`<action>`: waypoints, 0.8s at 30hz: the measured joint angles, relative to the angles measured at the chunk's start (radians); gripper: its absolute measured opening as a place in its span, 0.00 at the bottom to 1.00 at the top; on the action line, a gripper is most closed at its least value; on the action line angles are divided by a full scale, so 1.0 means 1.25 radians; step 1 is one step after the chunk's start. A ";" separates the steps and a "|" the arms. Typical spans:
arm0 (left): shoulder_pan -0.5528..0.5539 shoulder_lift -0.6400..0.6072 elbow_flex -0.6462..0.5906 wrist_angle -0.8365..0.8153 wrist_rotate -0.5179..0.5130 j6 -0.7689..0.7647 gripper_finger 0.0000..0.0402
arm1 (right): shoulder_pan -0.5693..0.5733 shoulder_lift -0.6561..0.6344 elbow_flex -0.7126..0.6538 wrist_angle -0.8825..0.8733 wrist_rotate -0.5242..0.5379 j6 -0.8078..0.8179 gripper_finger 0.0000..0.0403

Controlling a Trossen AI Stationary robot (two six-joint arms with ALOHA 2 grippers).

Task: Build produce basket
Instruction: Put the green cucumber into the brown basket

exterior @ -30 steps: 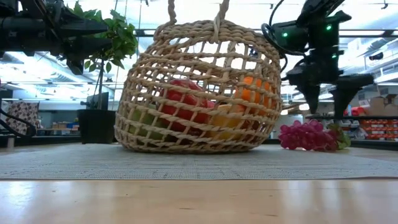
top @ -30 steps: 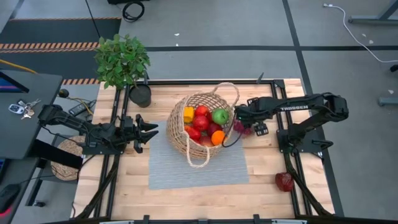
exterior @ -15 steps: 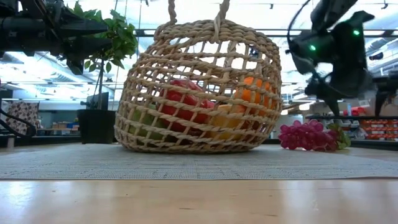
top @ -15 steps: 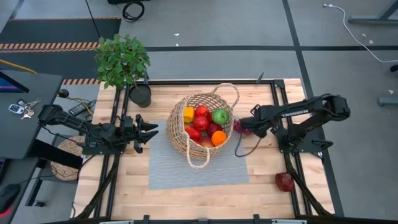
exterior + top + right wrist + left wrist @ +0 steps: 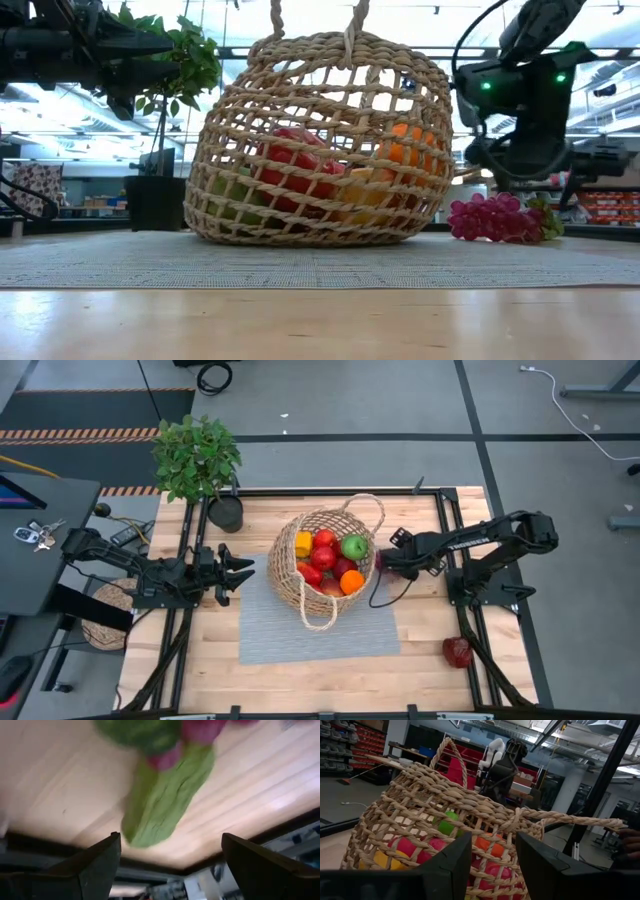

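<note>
right gripper (image 5: pixel 383 560) fingers wide open over the grapes (image 5: pixel 497 218).

Both arms are matte black with jointed tubular links, the right arm (image 5: pixel 495 538) lettered in white along its forearm, trailing a looping black cable and showing green indicator lights (image 5: pixel 487 85) above its fingers.

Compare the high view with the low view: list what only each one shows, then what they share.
Only the high view: a red fruit lying off the mat near the table's right edge, keys on the side desk, and the fruit seen from above, including a green apple.

Only the low view: the room behind, and the grapes lying on the table, clear of the right gripper above them.

Both: the basket, the potted plant, the grey mat, both arms.
</note>
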 joint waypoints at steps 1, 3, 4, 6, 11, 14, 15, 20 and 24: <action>0.000 0.000 0.000 0.000 0.000 0.000 0.40 | -0.004 0.000 0.000 0.016 -0.016 -0.006 0.86; 0.000 0.000 0.000 0.000 0.000 0.000 0.40 | -0.007 0.000 -0.010 0.040 -0.043 -0.023 0.86; 0.000 0.000 0.000 0.000 0.000 0.000 0.40 | -0.008 0.000 -0.020 0.047 -0.050 -0.033 0.86; 0.000 0.000 0.000 0.000 0.000 0.000 0.40 | -0.008 0.000 -0.045 0.069 -0.053 -0.053 0.86; 0.000 0.000 0.000 0.000 0.000 0.000 0.40 | -0.008 0.000 -0.116 0.153 -0.030 -0.093 0.86; 0.000 0.000 0.000 0.000 0.000 0.000 0.40 | -0.008 0.000 -0.144 0.223 -0.019 -0.115 0.86; 0.000 0.000 0.000 0.000 0.000 0.000 0.40 | -0.008 -0.001 -0.149 0.236 -0.018 -0.124 0.86; 0.000 0.000 0.000 0.000 0.000 0.000 0.40 | -0.005 -0.001 -0.152 0.251 -0.018 -0.131 0.86; 0.000 0.000 0.000 0.000 0.000 0.000 0.40 | 0.002 -0.001 -0.152 0.254 -0.009 -0.128 0.80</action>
